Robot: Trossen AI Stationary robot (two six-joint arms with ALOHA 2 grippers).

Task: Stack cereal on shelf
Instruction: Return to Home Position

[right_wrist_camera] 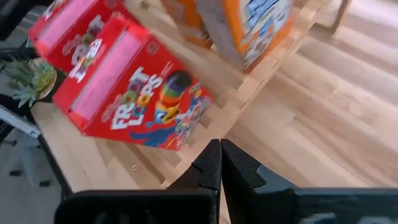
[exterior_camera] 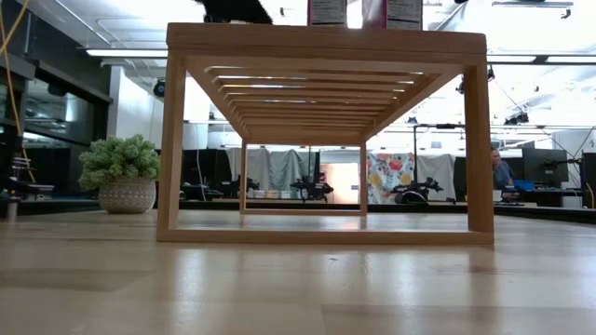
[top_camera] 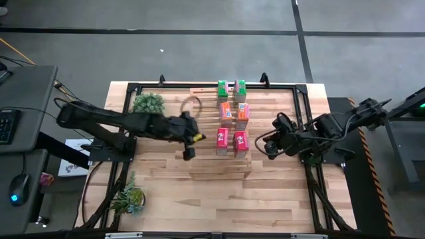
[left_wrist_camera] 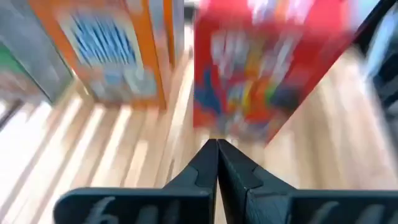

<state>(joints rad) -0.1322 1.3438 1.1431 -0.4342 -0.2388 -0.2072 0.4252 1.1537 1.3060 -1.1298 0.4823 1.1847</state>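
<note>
Red cereal (right_wrist_camera: 140, 93) is standing on the slatted shelf (exterior_camera: 326, 42) between the left tool (left_wrist_camera: 217, 148) and right tool (right_wrist_camera: 220, 148), each hanging just short of it with jaws together.

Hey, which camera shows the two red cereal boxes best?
The right wrist view: both red cereal boxes show in its upper left, printed fronts readable, standing on the shelf. The high view shows only their tops; the left wrist view shows just one, close up; the low view cuts them off at its top edge.
</note>
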